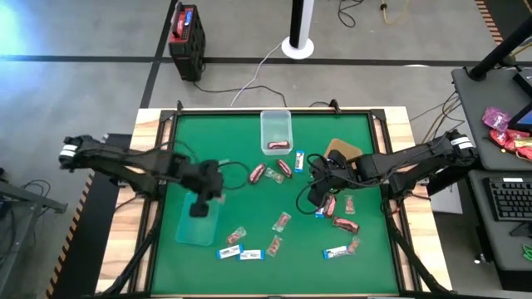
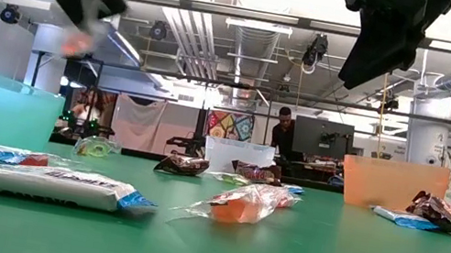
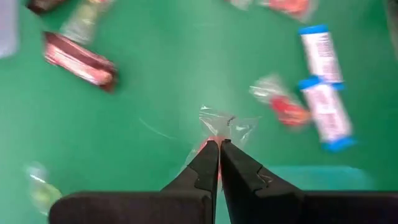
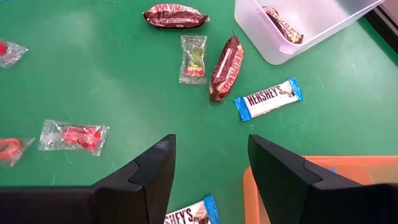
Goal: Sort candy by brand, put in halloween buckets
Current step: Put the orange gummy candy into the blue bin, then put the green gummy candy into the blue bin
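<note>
Glossy candy wrappers (image 4: 267,98); translucent plastic tub (image 1: 276,129).

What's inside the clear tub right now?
The clear tub holds one dark red/brown candy lying against its wall. The rest of its floor is out of the right wrist view.

On the bench (image 1: 249,137), one tub (image 1: 275,129) sits at twelve o'clock with a candy bar (image 1: 278,145) inside it. A second tub (image 1: 199,224) lies at eight o'clock, under the left gripper (image 1: 199,206). The rounded tray (image 1: 342,152) is at two o'clock, beside the right gripper (image 1: 317,198). Loose candy (image 1: 281,221) is scattered from centre toward five o'clock.
</note>
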